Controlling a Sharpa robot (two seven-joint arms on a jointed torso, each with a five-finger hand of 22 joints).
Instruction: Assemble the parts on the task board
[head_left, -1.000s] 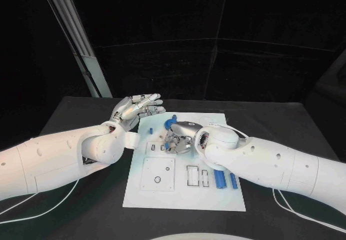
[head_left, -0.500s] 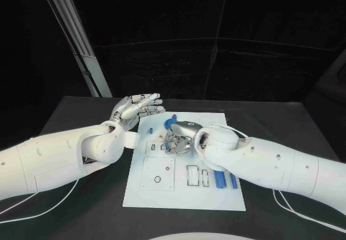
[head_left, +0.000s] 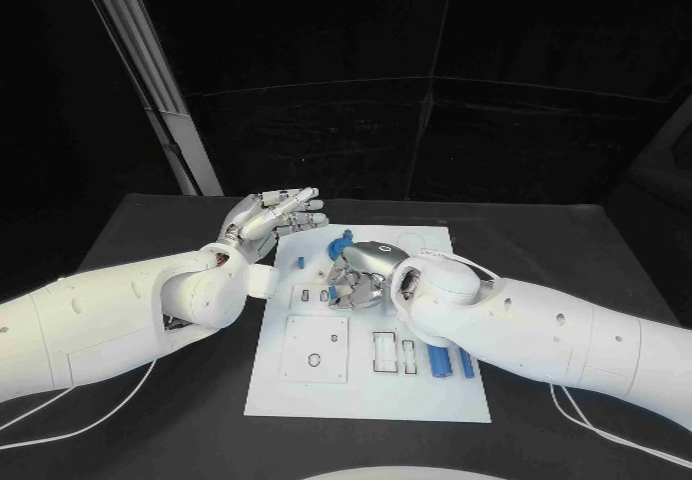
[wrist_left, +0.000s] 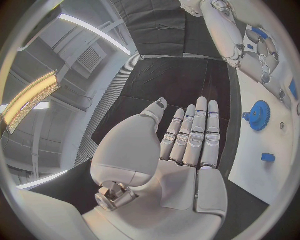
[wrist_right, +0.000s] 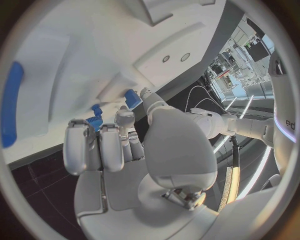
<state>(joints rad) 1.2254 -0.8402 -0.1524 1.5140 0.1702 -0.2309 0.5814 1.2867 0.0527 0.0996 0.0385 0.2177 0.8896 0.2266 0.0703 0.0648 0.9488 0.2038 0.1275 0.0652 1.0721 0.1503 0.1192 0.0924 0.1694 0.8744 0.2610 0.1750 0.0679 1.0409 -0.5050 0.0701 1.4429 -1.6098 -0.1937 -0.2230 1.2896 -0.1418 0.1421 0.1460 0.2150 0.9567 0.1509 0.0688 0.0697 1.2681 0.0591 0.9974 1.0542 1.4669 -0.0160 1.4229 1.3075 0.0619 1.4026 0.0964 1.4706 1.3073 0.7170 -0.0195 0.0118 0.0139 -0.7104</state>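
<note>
While the right robot hand (head_left: 361, 272) worked low over the upper middle of the task board (head_left: 368, 390), its fingers were curled down around a small blue part (wrist_right: 132, 98) pinched at the fingertips, as the right wrist view showed; judged, this posture served to seat the part into the board. Whether the part touched its seat could not be told. The left robot hand (head_left: 274, 215) hovered off the board's far left corner above the counter (head_left: 173, 230), fingers straight and close together, holding nothing, apparently parked clear of the work. A blue gear (wrist_left: 258, 115) stood on the board near the far edge, just beside the right robot hand. 2 blue bars (head_left: 450, 361) lay side by side near the board's right edge, not yet placed. A small blue peg (head_left: 302, 262) stood near the left edge.
</note>
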